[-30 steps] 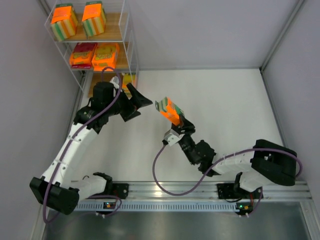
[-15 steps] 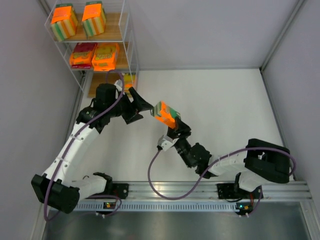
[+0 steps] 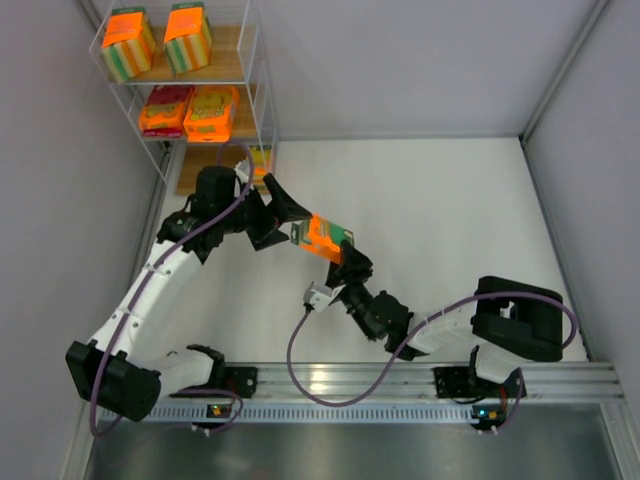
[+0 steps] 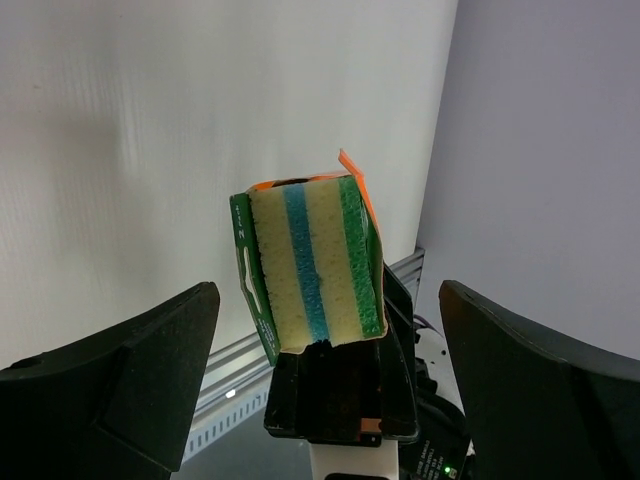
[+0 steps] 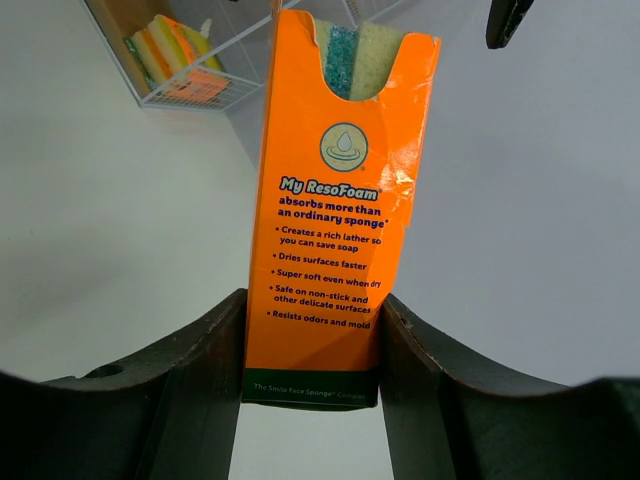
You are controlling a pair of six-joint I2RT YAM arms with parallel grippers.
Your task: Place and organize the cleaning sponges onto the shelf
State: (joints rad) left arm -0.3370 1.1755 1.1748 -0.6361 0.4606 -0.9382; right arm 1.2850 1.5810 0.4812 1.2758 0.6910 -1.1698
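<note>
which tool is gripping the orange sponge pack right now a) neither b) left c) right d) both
C: the right tool is clamped on the lower end of the orange sponge pack, while the left tool stands wide open, its fingers not touching the pack.

orange sponge pack point(image 3: 322, 236): aloft, tilted | shelf point(image 3: 228, 55): striped packs point(image 3: 128, 42) top; flat packs point(image 3: 210, 112) middle
</note>
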